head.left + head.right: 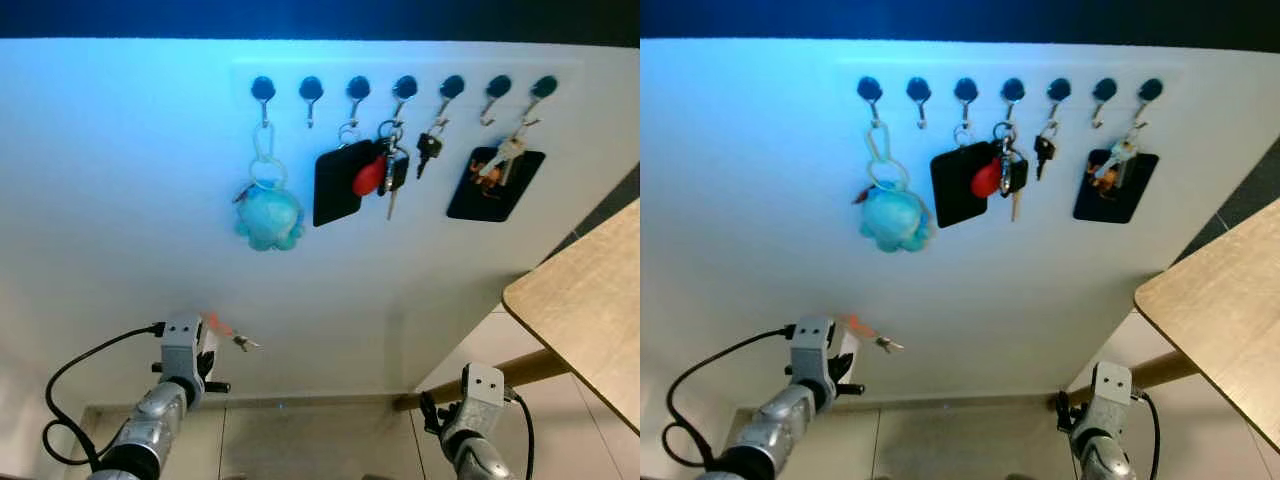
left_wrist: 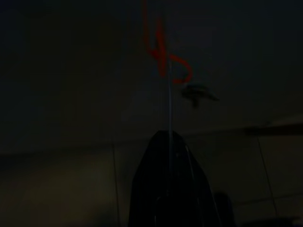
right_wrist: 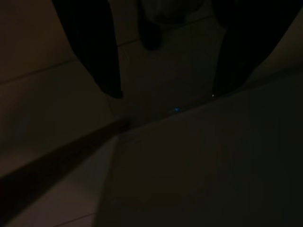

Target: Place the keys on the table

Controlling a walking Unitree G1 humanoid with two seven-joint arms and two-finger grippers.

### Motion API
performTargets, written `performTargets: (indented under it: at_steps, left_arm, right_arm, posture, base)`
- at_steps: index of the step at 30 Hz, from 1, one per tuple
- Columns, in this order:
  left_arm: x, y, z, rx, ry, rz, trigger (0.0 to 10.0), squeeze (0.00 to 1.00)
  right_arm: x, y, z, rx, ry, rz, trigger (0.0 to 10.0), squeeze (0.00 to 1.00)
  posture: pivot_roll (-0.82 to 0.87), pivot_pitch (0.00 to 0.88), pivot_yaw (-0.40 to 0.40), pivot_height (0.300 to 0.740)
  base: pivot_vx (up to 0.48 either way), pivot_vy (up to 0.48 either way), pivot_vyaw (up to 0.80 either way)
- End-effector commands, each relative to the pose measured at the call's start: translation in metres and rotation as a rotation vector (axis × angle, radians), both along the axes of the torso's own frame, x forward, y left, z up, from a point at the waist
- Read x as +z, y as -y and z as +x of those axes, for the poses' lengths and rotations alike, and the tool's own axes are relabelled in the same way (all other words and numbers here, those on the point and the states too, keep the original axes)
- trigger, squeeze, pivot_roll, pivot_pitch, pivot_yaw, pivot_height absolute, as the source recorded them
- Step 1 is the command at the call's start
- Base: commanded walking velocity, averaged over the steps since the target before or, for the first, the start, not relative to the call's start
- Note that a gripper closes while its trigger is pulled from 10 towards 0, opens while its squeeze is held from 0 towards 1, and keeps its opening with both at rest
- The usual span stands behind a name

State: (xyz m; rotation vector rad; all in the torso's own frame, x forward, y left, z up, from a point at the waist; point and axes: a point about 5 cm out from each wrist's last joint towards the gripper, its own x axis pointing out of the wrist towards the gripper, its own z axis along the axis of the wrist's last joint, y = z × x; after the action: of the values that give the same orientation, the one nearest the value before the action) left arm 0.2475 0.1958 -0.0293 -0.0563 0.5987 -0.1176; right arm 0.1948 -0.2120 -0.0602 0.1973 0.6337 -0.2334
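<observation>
We are pinching the keys [image 1: 232, 337] in our left gripper [image 1: 207, 352], fingers pressed together, risking a drop before reaching the table [image 1: 590, 300] edge, right fingers [image 3: 102, 56] spread.

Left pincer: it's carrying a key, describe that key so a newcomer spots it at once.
Below the row of wall hooks, low on the white wall, the left pincer is shut on a small key on an orange-red cord. Unlike the hanging bunches, it is off the hooks.

Both head eyes look down and forward at the same white wall's row of black round hooks [image 1: 403, 88], while the dark wrist cameras face down, near the tiled floor [image 3: 156, 179].
</observation>
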Motion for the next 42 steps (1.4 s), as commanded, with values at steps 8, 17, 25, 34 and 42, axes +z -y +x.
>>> performTargets:
  at_steps: [8,17,25,34,42]
  left_arm:
    - [-0.009,-0.002,-0.007,0.036,-0.006,0.056,10.0,0.00]
    - [-0.008,-0.008,-0.007,0.079,0.009,0.044,10.0,0.00]
    - [-0.011,0.004,-0.008,0.041,0.013,0.033,10.0,0.00]
    - [-0.009,0.013,-0.005,0.003,0.028,0.027,10.0,0.00]
    - [-0.009,0.015,-0.003,-0.018,0.031,0.029,10.0,0.00]
  right_arm:
    - [-0.005,0.003,-0.004,-0.050,-0.009,0.002,10.0,0.00]
    - [-0.009,0.002,-0.009,-0.050,-0.033,0.012,10.0,0.00]
    - [-0.009,-0.003,-0.006,-0.005,-0.035,0.019,10.0,0.00]
    - [-0.009,-0.007,-0.006,0.001,-0.033,0.032,10.0,0.00]
    - [-0.010,-0.007,-0.007,0.001,-0.035,0.036,10.0,0.00]
  posture:
    - [0.02,0.000,0.007,0.740]
    - [0.02,0.000,0.000,0.740]
    - [0.02,0.009,-0.004,0.740]
    - [0.02,0.019,-0.004,0.740]
    - [0.02,0.026,-0.002,0.740]
  base:
    - [0.000,0.000,0.00]
    - [0.000,0.000,0.00]
    - [-0.135,0.000,0.00]
    - [-0.324,0.000,0.00]
    - [-0.378,0.000,0.00]
